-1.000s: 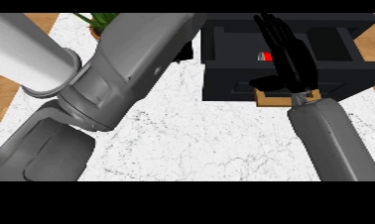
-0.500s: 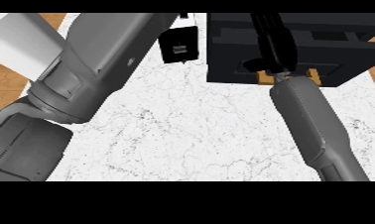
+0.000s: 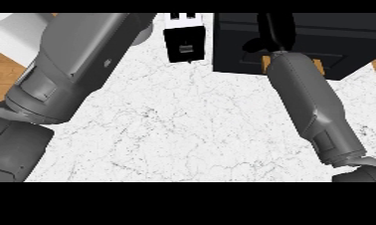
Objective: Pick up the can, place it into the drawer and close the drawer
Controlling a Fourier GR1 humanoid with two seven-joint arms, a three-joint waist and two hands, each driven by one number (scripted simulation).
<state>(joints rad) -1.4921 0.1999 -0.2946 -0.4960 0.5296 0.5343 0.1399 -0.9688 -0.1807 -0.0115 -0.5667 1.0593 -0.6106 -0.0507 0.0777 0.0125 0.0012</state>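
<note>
Two grey forearms cross a white marbled counter (image 3: 183,134), seen steeply from above; left forearm (image 3: 73,64) fills the left side, running from near-left up toward far centre, its hand out of view past the upper edge; right forearm (image 3: 312,104) runs from near-right to the far right, ending at the right hand (image 3: 273,37), black, laid over the black drawer unit (image 3: 330,35) at far right; hand is dark on dark, so whether its fingers are straight or curled, & whether it has hold of anything, cannot be told; one long finger seems to reach toward the far edge, w/ a shorter part jutting left, prob. the thumb. Can: not visible anywhere in view; its position cannot be told. Small black box-like object (image 3: 183,45) w/ a white top stands on the counter at far centre, just left of the drawer unit & right of the left forearm; identity unclear. Brown wood shows at the far-left edge (image 3: 11,72) & in small patches beside the right wrist.
</note>
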